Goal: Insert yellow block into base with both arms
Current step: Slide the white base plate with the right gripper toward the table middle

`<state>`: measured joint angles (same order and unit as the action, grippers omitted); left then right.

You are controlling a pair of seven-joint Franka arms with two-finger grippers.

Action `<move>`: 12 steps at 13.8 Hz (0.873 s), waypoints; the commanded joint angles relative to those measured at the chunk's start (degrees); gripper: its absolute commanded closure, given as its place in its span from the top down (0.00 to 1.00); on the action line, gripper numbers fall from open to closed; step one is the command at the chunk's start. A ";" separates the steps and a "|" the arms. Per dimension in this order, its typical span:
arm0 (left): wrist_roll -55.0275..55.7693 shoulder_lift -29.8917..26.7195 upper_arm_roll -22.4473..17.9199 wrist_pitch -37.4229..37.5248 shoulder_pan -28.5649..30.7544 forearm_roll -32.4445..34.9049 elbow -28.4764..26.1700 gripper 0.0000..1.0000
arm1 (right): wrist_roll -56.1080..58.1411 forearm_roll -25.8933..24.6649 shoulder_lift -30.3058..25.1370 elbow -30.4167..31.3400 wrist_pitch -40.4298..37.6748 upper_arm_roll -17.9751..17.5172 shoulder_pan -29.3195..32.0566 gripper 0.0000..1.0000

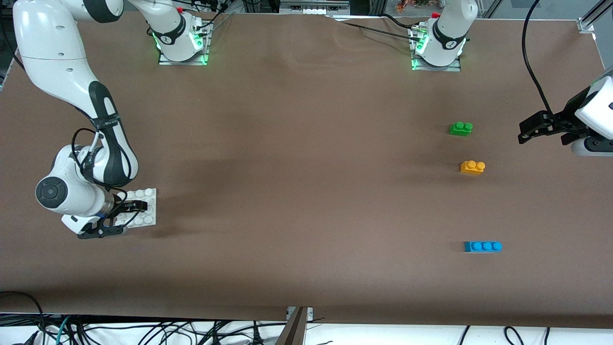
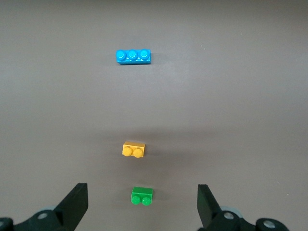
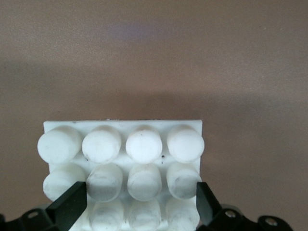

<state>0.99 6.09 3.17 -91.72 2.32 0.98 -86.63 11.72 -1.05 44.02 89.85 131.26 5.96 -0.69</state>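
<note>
The yellow block (image 1: 472,167) lies on the brown table toward the left arm's end, between a green brick (image 1: 460,128) and a blue brick (image 1: 482,246). It also shows in the left wrist view (image 2: 134,149). My left gripper (image 1: 523,132) is open and empty in the air beside these bricks, and its open fingers frame the green brick in its wrist view (image 2: 142,185). The white studded base (image 1: 154,206) lies toward the right arm's end. My right gripper (image 1: 125,218) is open and low over the base (image 3: 122,126), with its fingers (image 3: 72,204) straddling the studs.
The green brick (image 2: 142,195) lies farther from the front camera than the yellow block, and the blue three-stud brick (image 2: 133,56) lies nearer. Bare brown table spans the middle between the base and the bricks. Cables hang at the table's front edge.
</note>
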 commanded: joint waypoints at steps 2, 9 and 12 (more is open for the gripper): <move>-0.28 0.77 0.00 1.54 0.40 -1.42 1.99 1.00 | -0.29 0.43 1.33 0.50 2.42 -1.65 -0.02 1.00; -0.19 0.77 0.09 1.54 0.40 -1.42 1.99 1.00 | -6.69 4.57 2.12 0.24 3.21 -2.89 -5.10 1.00; -0.19 0.77 0.09 1.72 0.40 -1.42 1.99 1.00 | -12.58 4.57 2.91 0.24 5.48 -2.89 -9.67 1.00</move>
<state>0.99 6.09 3.13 -91.54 2.36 0.98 -86.61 2.78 2.01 44.27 89.88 133.68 3.57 -7.54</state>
